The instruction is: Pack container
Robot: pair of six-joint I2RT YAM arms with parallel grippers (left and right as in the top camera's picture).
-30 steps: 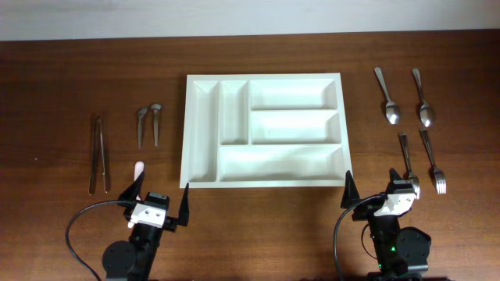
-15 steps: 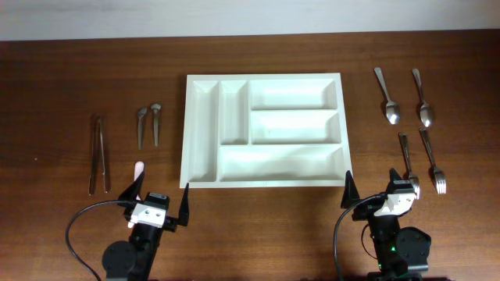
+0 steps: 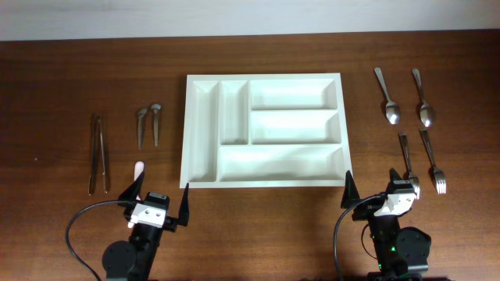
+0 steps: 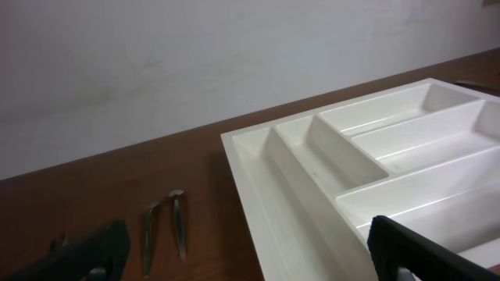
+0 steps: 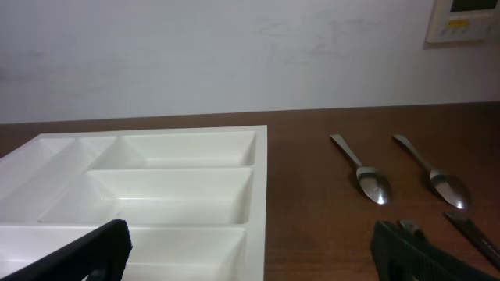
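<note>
While both arms' jaws gape wide and empty at the near edge, the container (image 3: 297, 127) sits centred on the worktop (image 3: 62, 78), every compartment bare. Likely trouble: flat spoons (image 3: 392, 114) on the right slipping from a shallow pinch.

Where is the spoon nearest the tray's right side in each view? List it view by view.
Overhead: the spoon lies upper right, just right of the tray.
Left wrist: not in view.
Right wrist: spoon right of centre, just past the tray's right edge.
Shared landmark: the white tray, seen in all three views.
</note>
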